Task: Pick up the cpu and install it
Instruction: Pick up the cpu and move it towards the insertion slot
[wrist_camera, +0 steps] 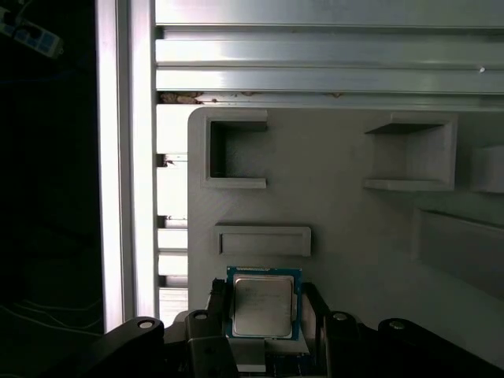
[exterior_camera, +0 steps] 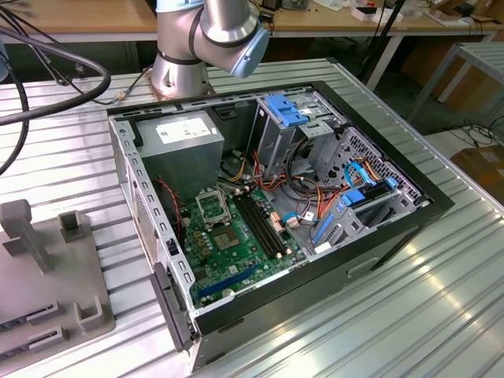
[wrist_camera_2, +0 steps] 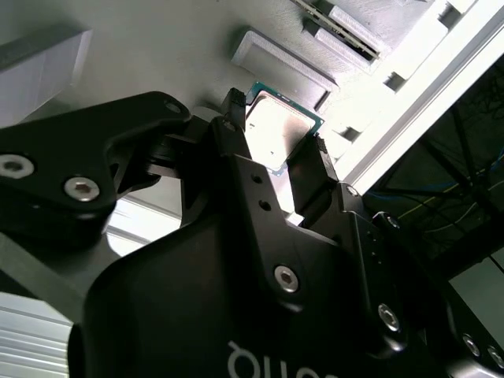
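Well, the pincer (wrist_camera: pixel 265 298) has its two dark fingers (wrist_camera: pixel 218 315) set against opposite edges of the cpu (wrist_camera: pixel 262 305). In both wrist views it looks closed on the chip, with hardly a sliver of gap on either side. The cpu lies flat, its silver metal face up toward the cameras and its green rim showing round it. It is square, so there is no long axis to speak of. Its edges run true to the low ridge (wrist_camera: pixel 262 240) of the grey fixture (wrist_camera: pixel 354 228) just beside it, and the fingers take the two sides that run away from that ridge. Whether the chip is clear of the fixture or resting on it, I cannot tell.

Beyond the fixture is the ribbed aluminium worktop (exterior_camera: pixel 378 331), and on it stands the open computer case (exterior_camera: pixel 378 256). In the exterior view the green motherboard (exterior_camera: pixel 236 256) lies at the bottom of the case. Its cpu socket (exterior_camera: pixel 211 206) looks bare to me, a dark square in a metal frame. So, to my eye, the grasp is made and little more. The chip is over at the fixture, well apart from the socket, and nothing of the install is done yet.
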